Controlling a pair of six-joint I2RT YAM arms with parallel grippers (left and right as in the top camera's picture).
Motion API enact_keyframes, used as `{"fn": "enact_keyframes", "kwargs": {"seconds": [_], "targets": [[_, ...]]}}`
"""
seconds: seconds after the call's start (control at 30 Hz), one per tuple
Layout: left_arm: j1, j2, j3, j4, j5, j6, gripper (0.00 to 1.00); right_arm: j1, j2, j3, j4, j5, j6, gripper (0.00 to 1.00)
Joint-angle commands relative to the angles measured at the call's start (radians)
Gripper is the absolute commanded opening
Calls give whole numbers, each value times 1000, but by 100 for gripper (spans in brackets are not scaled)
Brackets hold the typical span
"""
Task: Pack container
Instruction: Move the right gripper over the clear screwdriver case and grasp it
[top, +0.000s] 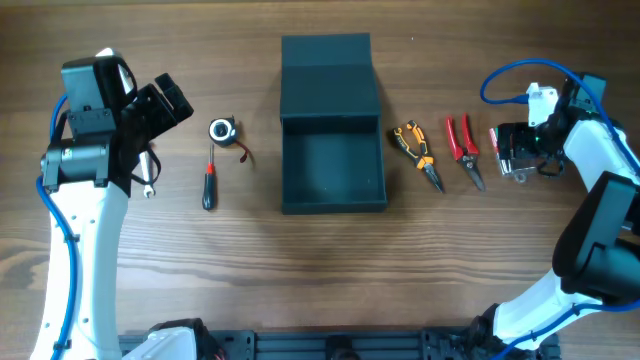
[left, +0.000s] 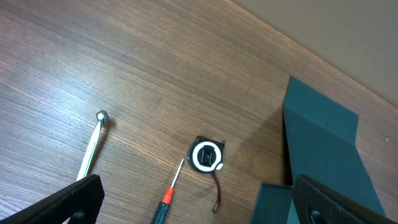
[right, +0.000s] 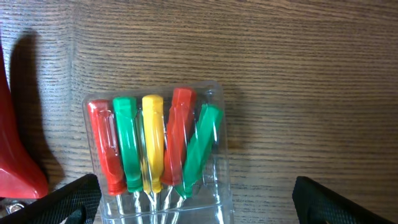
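RIGHT END OF THE BENCH: The right claw (top: 517, 160), spread wide, hovers over a clear plastic pack (right: 155, 149) of red, green and yellow screwdrivers on the wooden bench (top: 300, 280), the pack's length lying across the closing line. The open dark teal-grey square container (top: 333, 170) sits well left, mid-bench; the right arm is nearer the pack.

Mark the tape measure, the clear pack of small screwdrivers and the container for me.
tape measure (left: 206, 155): left wrist view, on its round white face.
screwdriver pack (right: 153, 143): right wrist view, on the yellow handle in the middle.
container (top: 333, 165): overhead view, on its bare inner floor.
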Motion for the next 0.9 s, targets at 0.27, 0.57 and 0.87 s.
{"fn": "enact_keyframes", "kwargs": {"seconds": [0.27,0.57,0.87], "targets": [[6,4,19,5,-9,9,100,-4,62,16,-7,-80,89,99],[6,4,19,5,-9,9,100,-4,90,14,-32,-80,123,84],[6,4,19,5,-9,9,100,-4,124,14,-47,-72,163,75]]}}
